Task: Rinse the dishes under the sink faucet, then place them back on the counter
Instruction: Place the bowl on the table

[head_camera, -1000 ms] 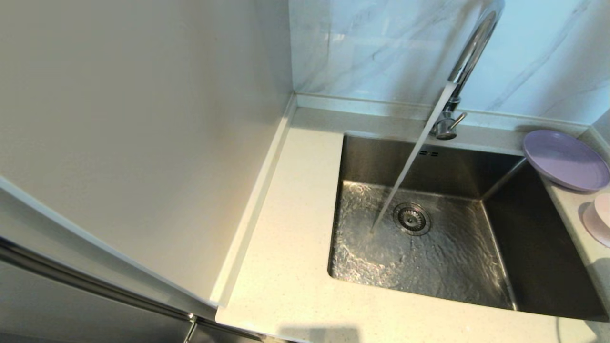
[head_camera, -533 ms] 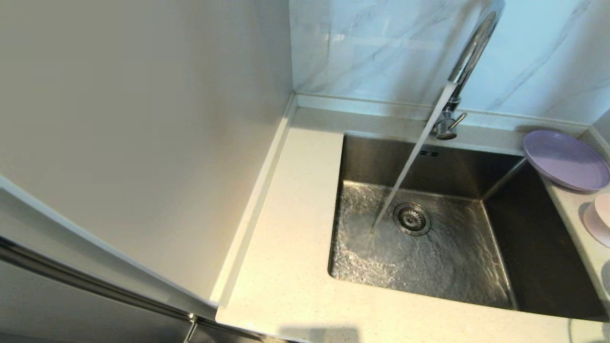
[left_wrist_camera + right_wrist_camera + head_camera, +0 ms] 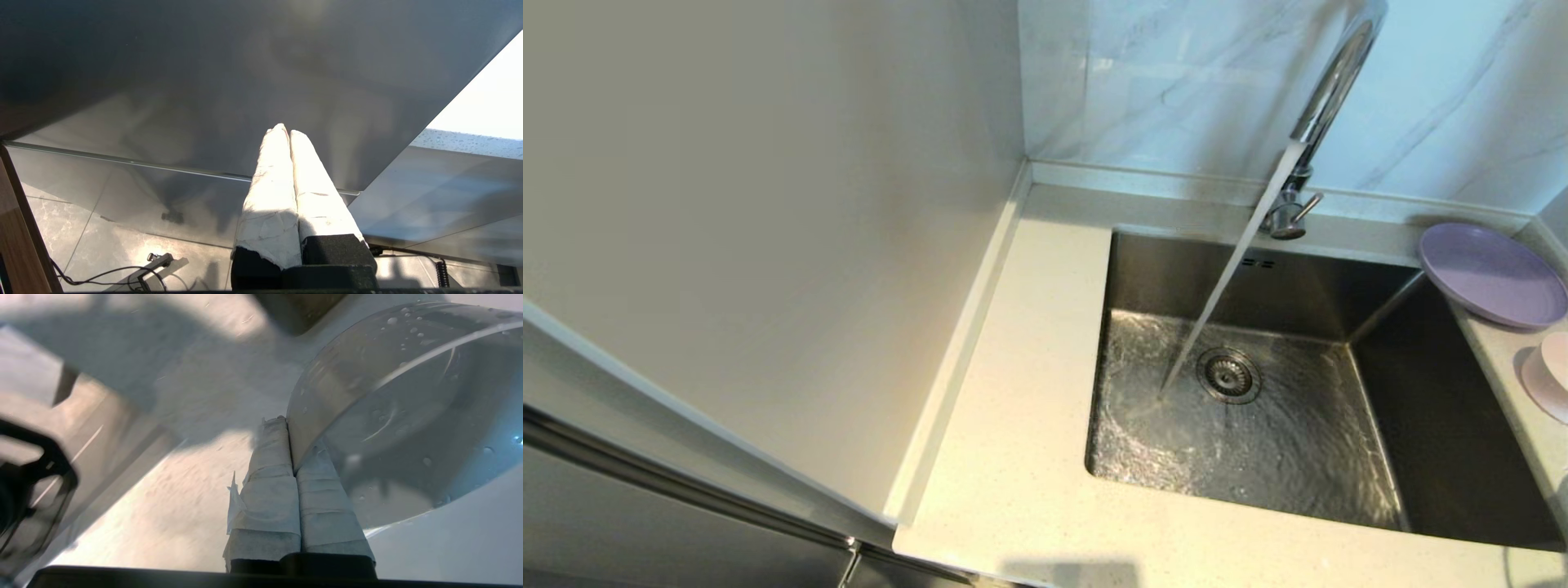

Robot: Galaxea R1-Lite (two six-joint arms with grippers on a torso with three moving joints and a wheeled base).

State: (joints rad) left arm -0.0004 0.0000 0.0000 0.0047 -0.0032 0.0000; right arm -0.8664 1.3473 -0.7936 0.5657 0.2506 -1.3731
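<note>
The chrome faucet (image 3: 1327,90) pours a steady stream of water into the steel sink (image 3: 1437,441), landing beside the drain strainer (image 3: 1227,375). The lavender plate (image 3: 1490,273) lies on the counter (image 3: 1013,408) at the sink's far right corner, with the pale pink cup (image 3: 1547,377) just in front of it at the frame's edge. In the right wrist view my right gripper (image 3: 288,424) is shut on the rim of the wet clear bowl (image 3: 388,396), one finger inside and one outside. Bowl and right gripper are out of the head view. My left gripper (image 3: 286,130) is shut and holds nothing.
A tall pale panel (image 3: 768,204) walls off the counter's left side. Marble tiles (image 3: 1176,82) back the sink. The left gripper hangs below counter level beside a grey cabinet front (image 3: 204,81), over a tiled floor with cables (image 3: 122,273).
Water keeps running. A dark shadow on the counter at the right edge of the head view has shrunk away. Plate and cup have not moved.
</note>
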